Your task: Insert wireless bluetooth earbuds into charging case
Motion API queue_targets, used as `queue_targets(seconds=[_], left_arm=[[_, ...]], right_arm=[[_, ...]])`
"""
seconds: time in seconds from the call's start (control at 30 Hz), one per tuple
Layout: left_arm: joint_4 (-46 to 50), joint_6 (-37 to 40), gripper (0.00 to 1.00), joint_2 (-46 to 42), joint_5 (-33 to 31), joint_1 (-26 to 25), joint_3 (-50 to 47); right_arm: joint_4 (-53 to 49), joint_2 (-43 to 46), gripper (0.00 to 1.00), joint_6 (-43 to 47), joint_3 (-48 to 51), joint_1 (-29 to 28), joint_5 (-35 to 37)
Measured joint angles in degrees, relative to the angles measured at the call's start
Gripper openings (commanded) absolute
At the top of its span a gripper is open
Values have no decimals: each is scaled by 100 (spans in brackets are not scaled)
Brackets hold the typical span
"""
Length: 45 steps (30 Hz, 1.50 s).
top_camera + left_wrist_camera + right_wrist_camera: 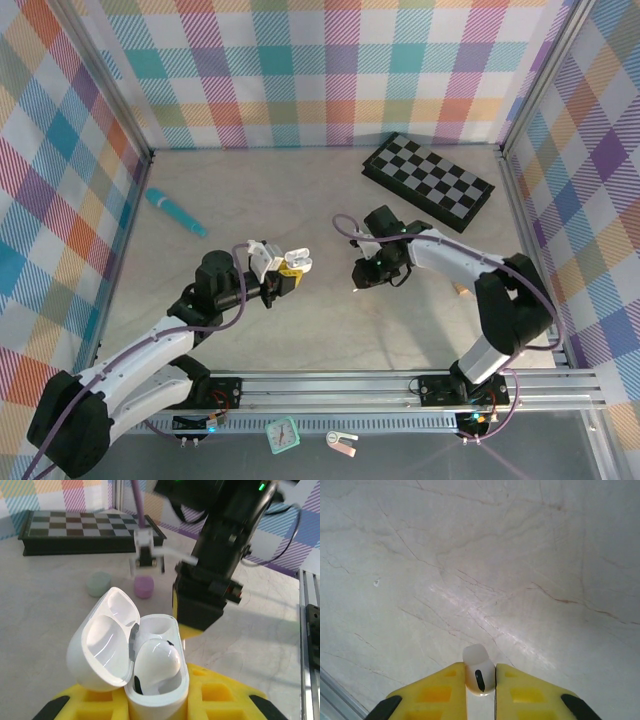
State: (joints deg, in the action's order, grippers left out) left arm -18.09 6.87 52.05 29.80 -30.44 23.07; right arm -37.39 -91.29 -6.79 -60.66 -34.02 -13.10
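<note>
Holding an open charging case (159,690) in the left gripper (283,277), pinching a white earbud (478,667) in the right gripper (367,271).

Clamped shut low on the case's body with yellow fingers (220,695), lid (102,640) tipped back to the left, with a seated earbud (157,660) in the nearer socket and a second socket visible behind it. Squeezed tight on the white earbud between the right fingers (440,690), its rounded end poking past the tips over bare marbled surface (520,555). Facing each other near mid-surface with a gap between, case left of centre, pinched bud right of centre. Further out: checkerboard (428,180) toward the far right corner, teal pen (175,212) by the left edge, green puck (98,583) and lilac puck (144,586) just beside each other in front of the board.
</note>
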Motion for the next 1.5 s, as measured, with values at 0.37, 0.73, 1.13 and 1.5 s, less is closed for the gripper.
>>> queue_targets(seconds=[0.37, 0.73, 1.13, 1.5], left_arm=[[326, -2, 19, 752, 533, 0, 605], [605, 0, 19, 949, 765, 0, 719], [612, -55, 19, 1047, 1102, -9, 835], [601, -109, 19, 1091, 1202, -17, 872]], right_arm=[[-378, 1088, 18, 415, -909, -699, 1246], [374, 1849, 18, 1458, -649, -1152, 1635], [826, 1847, 18, 2282, -516, -1797, 2065], [951, 1690, 18, 2531, -468, -1932, 1945]])
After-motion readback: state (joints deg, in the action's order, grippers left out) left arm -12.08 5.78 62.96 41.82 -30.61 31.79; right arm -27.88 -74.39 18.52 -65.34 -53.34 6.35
